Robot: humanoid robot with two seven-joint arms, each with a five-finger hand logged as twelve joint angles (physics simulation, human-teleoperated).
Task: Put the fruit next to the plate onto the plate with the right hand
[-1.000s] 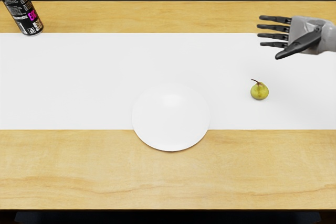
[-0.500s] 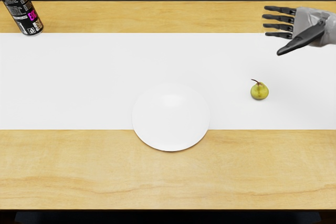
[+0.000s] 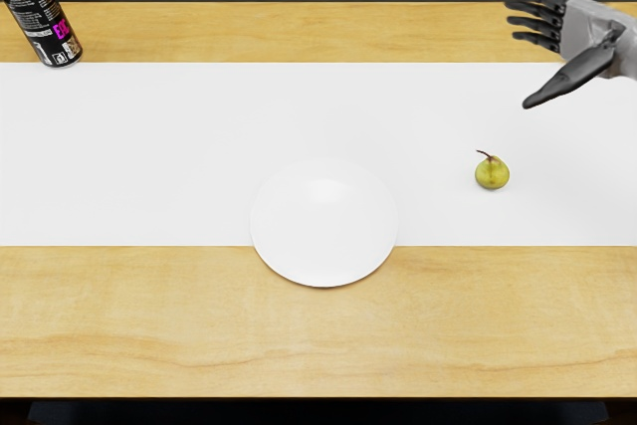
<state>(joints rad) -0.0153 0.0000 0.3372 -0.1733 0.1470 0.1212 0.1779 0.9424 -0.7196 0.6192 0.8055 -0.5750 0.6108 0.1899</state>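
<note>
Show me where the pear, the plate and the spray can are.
pear (image 3: 492, 174), head view, middle of its green body.
plate (image 3: 289, 261), head view, bare lower-left rim.
spray can (image 3: 40, 12), head view, its black label.

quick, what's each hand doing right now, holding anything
Left hand: not in view.
Right hand: open, fingers spread, holding nothing, up at the table's far right, apart from the pear.
</note>
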